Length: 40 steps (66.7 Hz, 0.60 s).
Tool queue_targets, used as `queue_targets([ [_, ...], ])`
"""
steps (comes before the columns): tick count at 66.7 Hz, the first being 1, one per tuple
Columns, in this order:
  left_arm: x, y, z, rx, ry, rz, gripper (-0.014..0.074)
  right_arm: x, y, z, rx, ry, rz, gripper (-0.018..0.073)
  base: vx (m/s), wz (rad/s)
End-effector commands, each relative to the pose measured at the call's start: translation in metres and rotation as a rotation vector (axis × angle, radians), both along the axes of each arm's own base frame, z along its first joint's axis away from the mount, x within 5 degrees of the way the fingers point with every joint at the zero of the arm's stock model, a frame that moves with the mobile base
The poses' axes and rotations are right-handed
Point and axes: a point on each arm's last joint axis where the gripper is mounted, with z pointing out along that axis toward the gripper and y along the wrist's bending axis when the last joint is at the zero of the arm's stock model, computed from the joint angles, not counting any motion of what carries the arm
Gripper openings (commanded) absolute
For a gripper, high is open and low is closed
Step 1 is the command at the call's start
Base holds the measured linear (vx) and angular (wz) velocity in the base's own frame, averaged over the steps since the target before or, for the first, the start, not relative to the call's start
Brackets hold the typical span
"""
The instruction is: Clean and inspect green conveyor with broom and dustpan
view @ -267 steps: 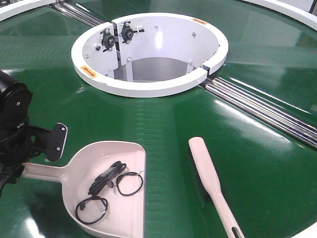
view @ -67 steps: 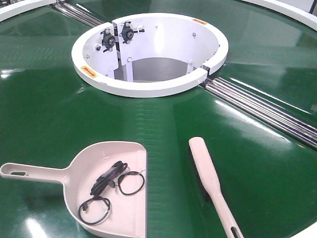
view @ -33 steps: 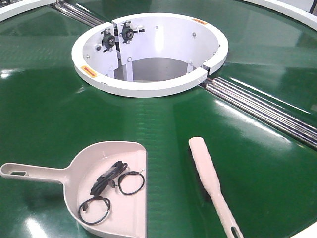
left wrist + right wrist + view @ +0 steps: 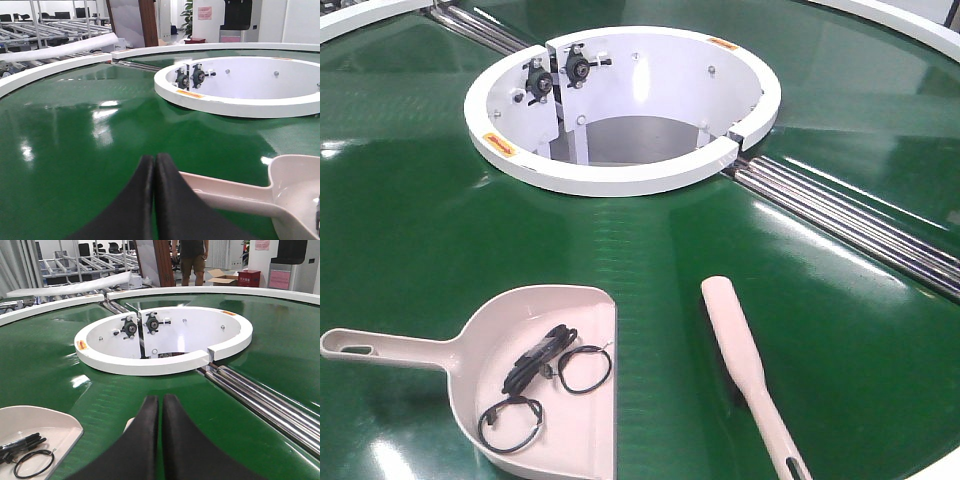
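Dustpan point(image 4: 555, 385) holding black cables point(image 4: 535, 385) beside broom point(image 4: 745, 365) on green conveyor point(image 4: 420, 220) near its front edge, left end effector point(image 4: 154, 165) and right end effector point(image 4: 160, 407) both narrowed to closed, gripping nothing

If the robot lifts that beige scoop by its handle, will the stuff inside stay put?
The pale beige plastic dustpan looks stiff and light. Its straight front edge is open, so the loose black cable loops would probably slide out if it tips forward. On the glossy green belt it may skid.
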Motion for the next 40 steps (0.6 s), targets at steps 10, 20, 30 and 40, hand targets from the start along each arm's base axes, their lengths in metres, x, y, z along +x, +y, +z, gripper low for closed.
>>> queue_targets([
  [10,-0.0002,0.0007,0.0003,-0.010,-0.072,0.008,-0.0022,0.0003,-0.0024,0.0147,0.019,-0.083,-0.031,-0.0005,0.00,0.00],
  [20,-0.0002,0.0007,0.0003,-0.010,-0.072,0.008,-0.0022,0.0003,-0.0024,0.0147,0.019,-0.083,-0.031,-0.0005,0.00,0.00],
  [30,-0.0002,0.0007,0.0003,-0.010,-0.072,0.008,-0.0022,0.0003,-0.0024,0.0147,0.019,-0.083,-0.031,-0.0005,0.00,0.00],
  [40,-0.0002,0.0007,0.0003,-0.010,-0.072,0.008,-0.0022,0.0003,-0.0024,0.0147,0.019,-0.083,-0.031,-0.0005,0.00,0.00],
])
